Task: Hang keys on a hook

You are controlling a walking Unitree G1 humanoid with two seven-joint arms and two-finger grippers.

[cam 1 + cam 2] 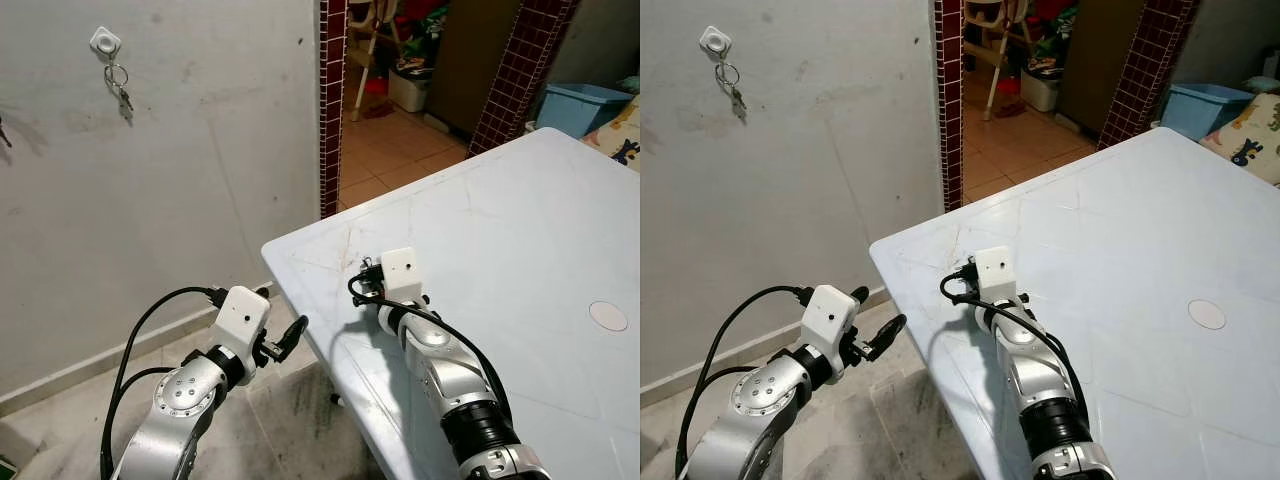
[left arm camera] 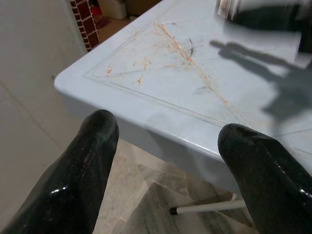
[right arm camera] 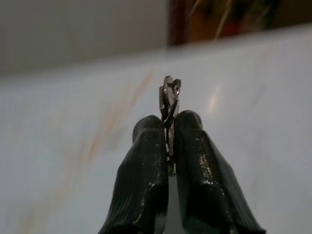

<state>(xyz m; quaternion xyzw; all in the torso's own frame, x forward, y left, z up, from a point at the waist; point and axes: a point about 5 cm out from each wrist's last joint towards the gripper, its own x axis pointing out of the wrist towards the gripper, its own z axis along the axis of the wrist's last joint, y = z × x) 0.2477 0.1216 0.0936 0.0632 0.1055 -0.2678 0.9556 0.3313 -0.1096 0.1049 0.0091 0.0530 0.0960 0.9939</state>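
Note:
A white hook (image 1: pixel 105 42) is fixed high on the grey wall at the left, and a key ring with keys (image 1: pixel 118 86) hangs from it. My right gripper (image 3: pixel 168 122) hovers low over the near left corner of the white table (image 1: pixel 500 230), shut on a small metal key ring (image 3: pixel 169 97) that sticks out past its fingertips. In the eye views the wrist camera box (image 1: pixel 402 275) hides those fingers. My left gripper (image 1: pixel 285 340) stands open and holds nothing, beside and slightly above the table corner (image 2: pixel 73 80), over the floor.
A doorway with dark red tiled posts (image 1: pixel 333 100) opens behind the table onto an orange tiled floor. A blue bin (image 1: pixel 580 105) stands at the far right. A white round disc (image 1: pixel 608 316) lies on the table. A table leg (image 2: pixel 204 207) shows below the edge.

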